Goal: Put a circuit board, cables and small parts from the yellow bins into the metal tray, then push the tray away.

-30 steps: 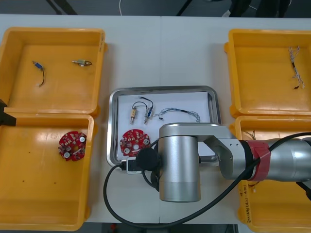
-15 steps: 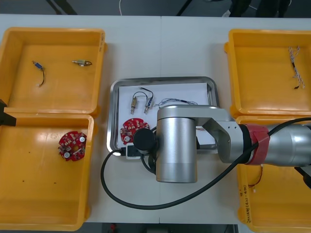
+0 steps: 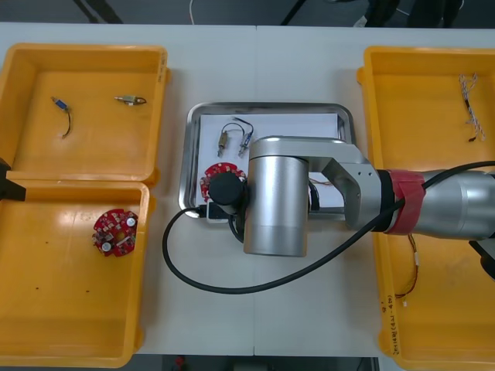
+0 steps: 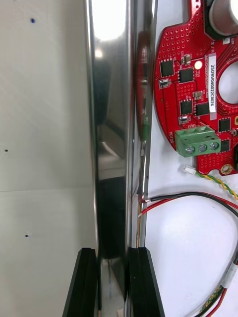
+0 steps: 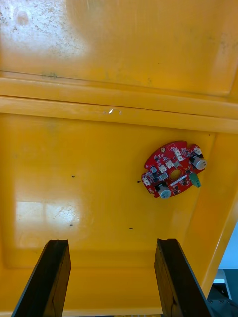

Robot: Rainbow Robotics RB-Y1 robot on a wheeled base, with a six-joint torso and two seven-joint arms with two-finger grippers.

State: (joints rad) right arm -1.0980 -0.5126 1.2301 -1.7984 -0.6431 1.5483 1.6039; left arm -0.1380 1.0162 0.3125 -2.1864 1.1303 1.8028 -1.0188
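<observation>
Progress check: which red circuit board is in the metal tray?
The board beside the right gripper, shut on the metal tray; the other board lies in a left yellow bin.

Yellow bins: four. Two stand at the left, far (image 3: 93,151) and near (image 3: 62,301). Two stand at the right, far (image 3: 418,139) and near (image 3: 456,325).

Metal tray (image 3: 189,162): one, between the bins.

Round red circuit boards: two. One lies in the near left bin (image 3: 115,231) and one in the tray (image 3: 213,175).

Small metal parts: four. Two lie in the far left bin (image 3: 130,99) (image 3: 58,103) and two in the tray (image 3: 223,141) (image 3: 243,142).

Cables in the right bins: two. One is twisted, in the far bin (image 3: 469,100). One is red and yellow, in the near bin (image 3: 414,270).

Cables in the tray: partly hidden, count cannot be told.
</observation>
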